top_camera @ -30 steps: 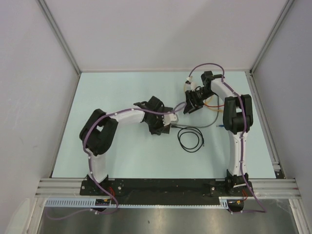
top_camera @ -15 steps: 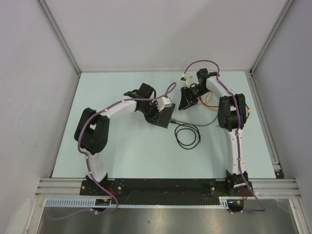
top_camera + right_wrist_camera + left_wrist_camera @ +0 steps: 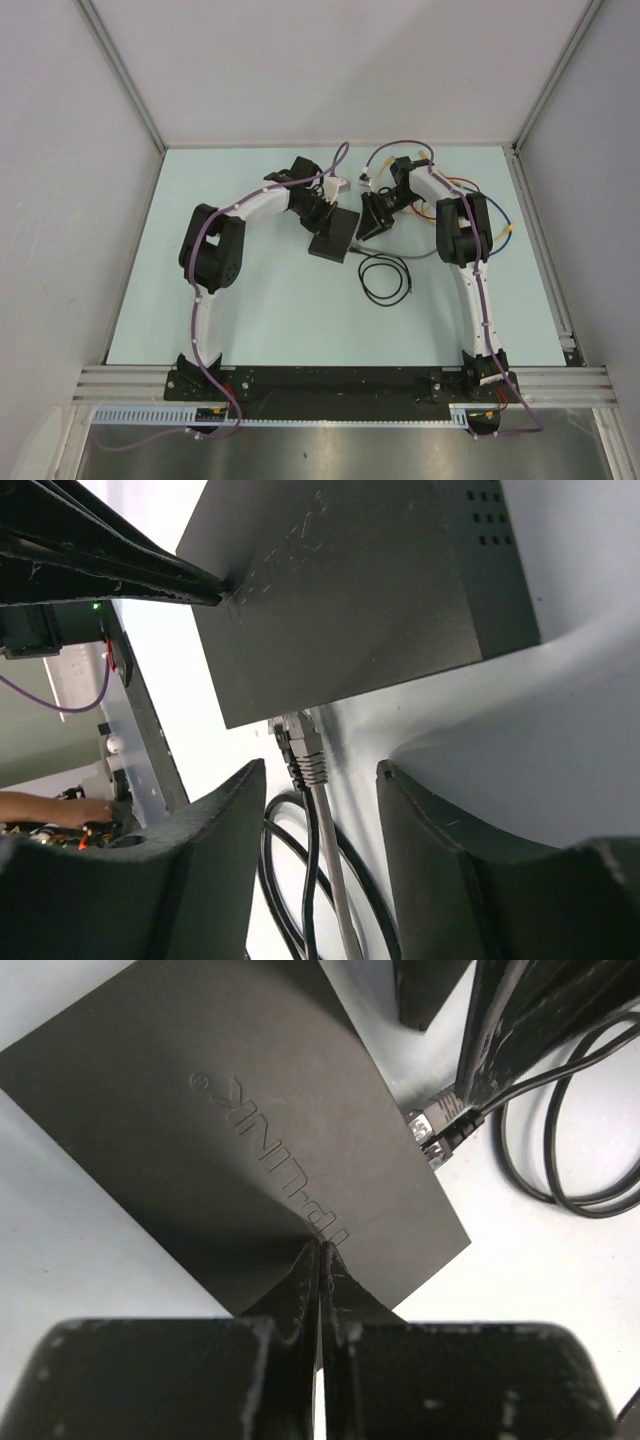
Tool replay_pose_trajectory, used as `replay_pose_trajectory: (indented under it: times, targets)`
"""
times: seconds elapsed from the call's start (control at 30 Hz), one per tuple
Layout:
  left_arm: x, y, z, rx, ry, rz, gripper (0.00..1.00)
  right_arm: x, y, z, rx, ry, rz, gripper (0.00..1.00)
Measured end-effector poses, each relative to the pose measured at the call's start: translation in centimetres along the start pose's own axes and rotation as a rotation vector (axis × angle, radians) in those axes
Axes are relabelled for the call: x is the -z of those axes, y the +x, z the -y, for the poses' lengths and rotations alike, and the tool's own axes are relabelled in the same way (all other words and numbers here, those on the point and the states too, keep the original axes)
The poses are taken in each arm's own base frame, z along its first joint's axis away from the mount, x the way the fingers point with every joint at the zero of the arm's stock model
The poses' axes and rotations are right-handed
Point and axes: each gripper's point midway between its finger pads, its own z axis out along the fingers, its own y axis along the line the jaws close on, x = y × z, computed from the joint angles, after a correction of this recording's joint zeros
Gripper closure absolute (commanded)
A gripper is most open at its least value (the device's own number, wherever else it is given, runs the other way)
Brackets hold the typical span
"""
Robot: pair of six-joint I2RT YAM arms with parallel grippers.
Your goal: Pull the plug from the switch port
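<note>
The switch (image 3: 333, 237) is a flat black box lying on the table, its embossed top (image 3: 230, 1130) facing up. My left gripper (image 3: 322, 1250) is shut, and its joined tips rest on the top of the switch (image 3: 360, 590) near one corner. A grey plug (image 3: 305, 748) sits in a port on the switch's side, with a black plug (image 3: 450, 1140) right beside it. My right gripper (image 3: 320, 772) is open, one finger on each side of the grey plug's cable, just short of the plug and not touching it. In the top view the right gripper (image 3: 375, 215) is at the switch's right edge.
A coil of black cable (image 3: 386, 278) lies on the table in front of the right gripper. The grey cable (image 3: 420, 256) runs off to the right. Red, blue and orange wires (image 3: 480, 200) lie at the back right by the right arm.
The left arm has swung toward the back and its shut tips now sit on the switch. The right gripper has moved left and down to the plug side of the switch.
</note>
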Motion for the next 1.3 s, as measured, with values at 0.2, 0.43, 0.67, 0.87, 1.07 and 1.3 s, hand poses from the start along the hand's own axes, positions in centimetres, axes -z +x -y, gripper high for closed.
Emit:
replay_pose_trajectory:
  times: [0.2, 0.43, 0.67, 0.87, 1.07, 1.3]
  targets:
    - [-0.1, -0.1, 0.0, 0.035, -0.009, 0.002, 1.0, -1.0, 0.5, -0.5, -0.007, -0.021, -0.02, 0.53]
    - [-0.1, -0.1, 0.0, 0.056, -0.011, 0.006, 1.0, -1.9, 0.6, -1.0, 0.003, -0.019, -0.041, 0.57]
    - [-0.3, -0.2, 0.0, 0.061, -0.011, 0.013, 1.0, -2.4, 0.6, -0.9, -0.022, -0.006, -0.042, 0.64]
    - [-0.3, -0.3, 0.0, 0.061, -0.011, 0.016, 1.0, -2.6, 0.5, -0.8, -0.032, 0.007, -0.043, 0.66]
    - [-0.3, -0.3, 0.0, 0.061, -0.011, 0.016, 1.0, -2.7, 0.7, -0.7, -0.045, 0.009, -0.048, 0.69]
    - [-0.3, -0.3, 0.0, 0.061, -0.01, 0.018, 1.0, -3.0, 0.9, -0.6, -0.047, 0.016, -0.054, 0.8]
